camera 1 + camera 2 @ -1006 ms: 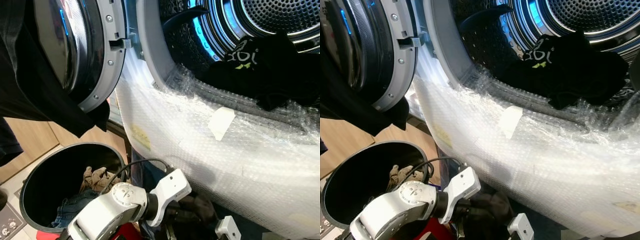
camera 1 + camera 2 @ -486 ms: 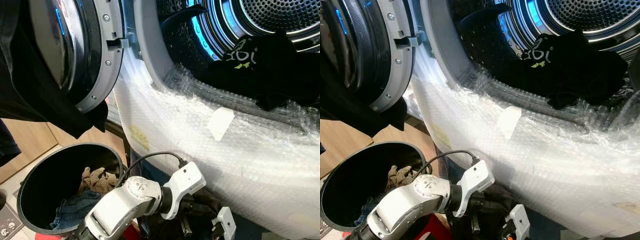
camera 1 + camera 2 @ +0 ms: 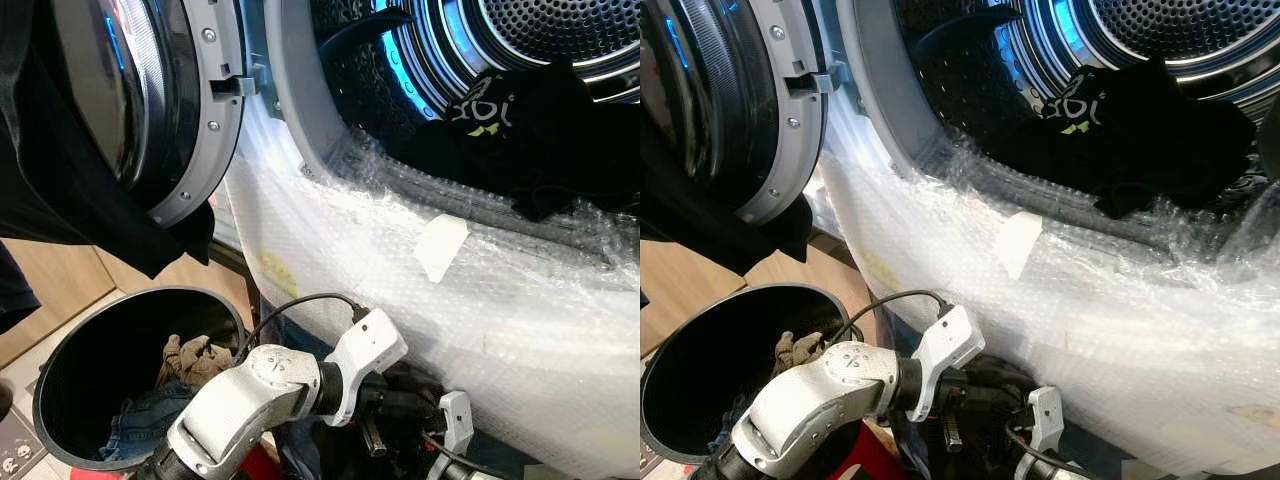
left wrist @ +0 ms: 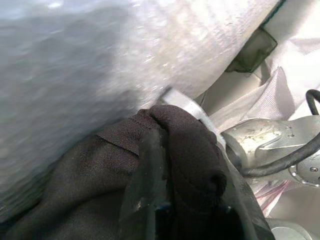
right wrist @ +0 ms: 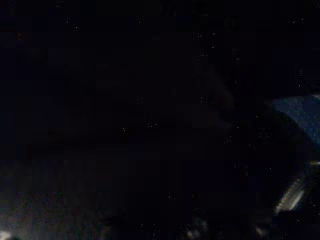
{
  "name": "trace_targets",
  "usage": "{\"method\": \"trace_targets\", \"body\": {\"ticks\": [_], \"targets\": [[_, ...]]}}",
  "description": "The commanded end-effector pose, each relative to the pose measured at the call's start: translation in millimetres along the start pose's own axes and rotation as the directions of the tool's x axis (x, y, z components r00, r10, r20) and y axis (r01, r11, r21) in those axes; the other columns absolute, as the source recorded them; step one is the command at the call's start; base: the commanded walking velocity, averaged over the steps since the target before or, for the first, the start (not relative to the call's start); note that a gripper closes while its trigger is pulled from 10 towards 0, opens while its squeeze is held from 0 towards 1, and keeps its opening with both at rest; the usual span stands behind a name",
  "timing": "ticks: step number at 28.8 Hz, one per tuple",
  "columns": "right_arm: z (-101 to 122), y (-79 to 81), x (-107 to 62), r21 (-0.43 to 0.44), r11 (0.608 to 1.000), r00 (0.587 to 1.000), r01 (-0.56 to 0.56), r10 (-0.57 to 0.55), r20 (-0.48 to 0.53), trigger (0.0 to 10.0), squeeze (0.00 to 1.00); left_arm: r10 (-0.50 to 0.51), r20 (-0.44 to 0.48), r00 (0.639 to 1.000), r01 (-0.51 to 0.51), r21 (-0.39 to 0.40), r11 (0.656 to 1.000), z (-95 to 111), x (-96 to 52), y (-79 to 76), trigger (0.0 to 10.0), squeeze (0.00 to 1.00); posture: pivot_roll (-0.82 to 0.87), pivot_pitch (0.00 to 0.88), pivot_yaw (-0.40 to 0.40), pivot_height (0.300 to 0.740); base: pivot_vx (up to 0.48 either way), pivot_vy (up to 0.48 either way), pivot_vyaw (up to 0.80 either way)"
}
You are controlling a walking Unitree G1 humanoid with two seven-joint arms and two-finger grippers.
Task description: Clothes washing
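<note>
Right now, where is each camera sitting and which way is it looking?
Left eye view: head, looking down at the open washer drum, black garment on its lip, black laundry bucket; left arm shows.
Right eye view: same scene, shifted slightly.
Left wrist view: along the left gripper, dark cloth over it, bubble wrap above.
Right wrist view: nearly black.
Shared: bubble wrap in eye and left wrist views.

Black garment (image 3: 540, 140) draped over drum rim (image 3: 440, 95)
</note>
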State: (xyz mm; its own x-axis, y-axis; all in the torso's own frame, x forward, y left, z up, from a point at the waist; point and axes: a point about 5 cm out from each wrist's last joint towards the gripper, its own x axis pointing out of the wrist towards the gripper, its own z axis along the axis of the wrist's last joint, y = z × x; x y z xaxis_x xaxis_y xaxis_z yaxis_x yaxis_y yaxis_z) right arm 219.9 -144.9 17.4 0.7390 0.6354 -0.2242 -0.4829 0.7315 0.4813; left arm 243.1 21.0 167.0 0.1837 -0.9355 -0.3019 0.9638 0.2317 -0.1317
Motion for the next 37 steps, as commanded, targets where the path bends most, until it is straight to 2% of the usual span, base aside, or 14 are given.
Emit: {"method": "trace_targets", "body": {"ticks": [1,7,13,16,37], "targets": [[2.3,-6.2,-6.3,0.012,0.999,0.999,0.031,-0.032,0.035,0.0,0.00,-0.020,0.034,0.999,0.019,0.023,1.000,9.1,-3.7,-4.0,0.0,0.00,-0.04,0.060,-0.004,0.740,0.000,0.000,0.00],[3.1,-6.5,-8.1,0.023,0.999,0.998,0.031,-0.032,0.054,0.0,0.00,-0.019,0.029,0.999,0.019,0.017,1.000,7.2,-5.1,-4.4,0.0,0.00,-0.05,0.058,-0.001,0.740,0.000,0.000,0.00],[3.3,2.0,-9.0,0.041,0.998,0.996,-0.056,0.053,0.068,0.0,0.00,-0.030,0.025,0.999,0.029,0.017,0.999,5.8,-6.9,-7.3,0.0,0.00,-0.04,0.054,0.003,0.740,0.000,0.000,0.00],[-2.9,9.9,-10.9,0.045,0.991,0.992,-0.124,0.122,0.038,0.0,0.00,-0.030,0.020,0.999,0.029,0.013,0.999,3.6,-7.8,-8.5,0.0,0.00,-0.04,0.046,0.005,0.740,0.000,0.000,0.00],[-4.7,11.7,-12.3,0.053,0.988,0.989,-0.143,0.142,0.030,0.0,0.00,-0.031,0.018,0.999,0.030,0.012,0.999,3.3,-8.7,-9.7,0.0,0.00,-0.04,0.045,0.006,0.740,0.000,0.000,0.00]]}}
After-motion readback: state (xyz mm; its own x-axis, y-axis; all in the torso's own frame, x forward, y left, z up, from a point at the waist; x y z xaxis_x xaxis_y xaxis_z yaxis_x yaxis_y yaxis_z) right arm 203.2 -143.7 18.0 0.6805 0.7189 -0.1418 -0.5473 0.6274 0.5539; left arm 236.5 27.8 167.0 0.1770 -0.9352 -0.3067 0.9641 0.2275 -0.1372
